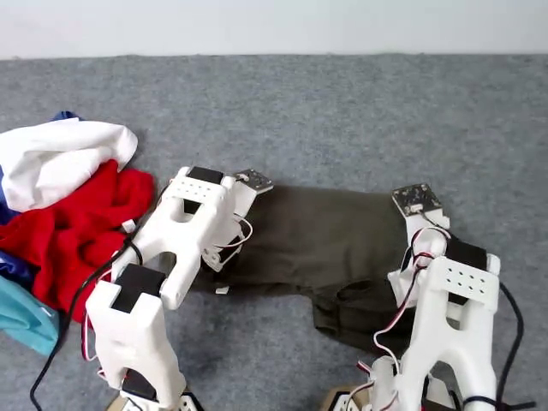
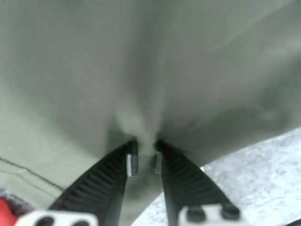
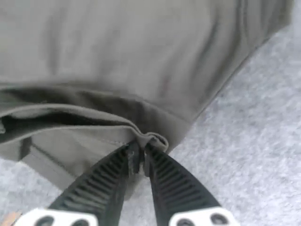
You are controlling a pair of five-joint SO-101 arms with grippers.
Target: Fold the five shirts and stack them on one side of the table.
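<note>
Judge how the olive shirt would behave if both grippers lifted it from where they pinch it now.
Probably floppy: the olive shirt bunches into a ridge at the left gripper and folds at the right gripper, so it would likely sag between them. Likely light: thin fabric with soft creases. It may drag rather than slide on the fuzzy grey table cover.

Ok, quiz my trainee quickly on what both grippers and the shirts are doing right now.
1. True or false: the left gripper is shut on the olive shirt.
2. The right gripper pinches: A) nothing, B) the olive shirt's folded edge, C) a sock.
3. Which colour shirt in the pile lies nearest the left arm?
Key: 1 true; 2 B; 3 the red shirt.
</note>
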